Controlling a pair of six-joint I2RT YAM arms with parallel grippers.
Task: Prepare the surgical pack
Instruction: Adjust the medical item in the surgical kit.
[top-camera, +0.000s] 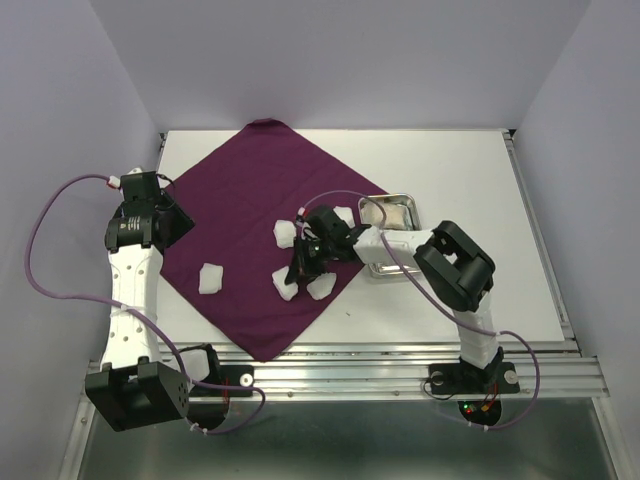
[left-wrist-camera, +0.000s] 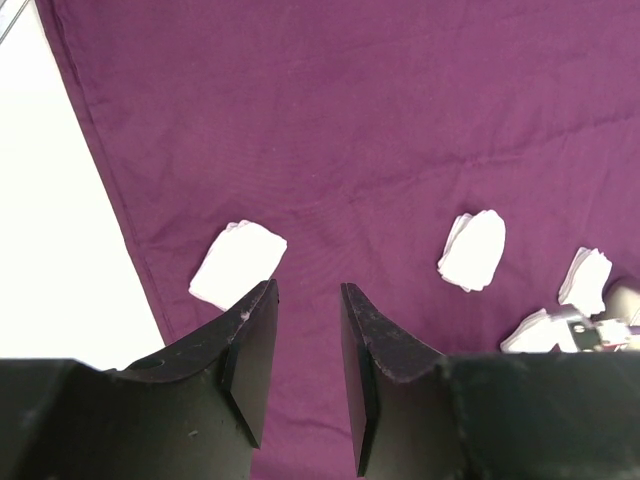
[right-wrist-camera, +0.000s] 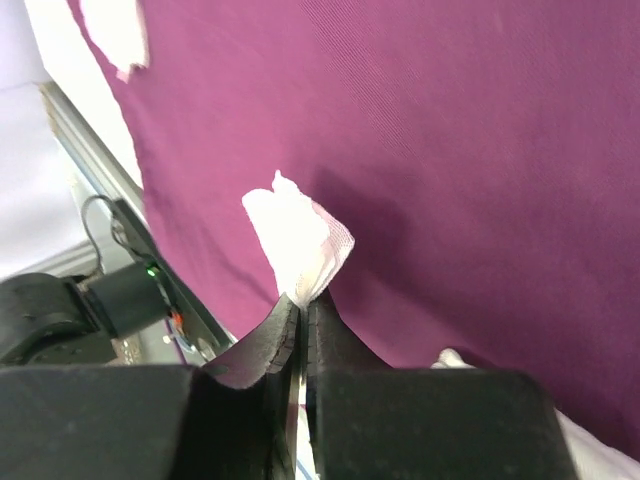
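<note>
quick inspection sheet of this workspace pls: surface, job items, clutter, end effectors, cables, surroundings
surface: white table, with the cloth over its left and middle
job's things: purple cloth spread flat as a diamond; steel tray by its right corner, partly hidden by the right arm; loose gauze pads scattered on the cloth
clutter: nothing seen
grippers: left end effector open above the cloth, holding nothing; right end effector shut on a held gauze pad
cables: purple cables loop along both arms
surroundings: pale walls on three sides; metal rail at the near edge
</note>
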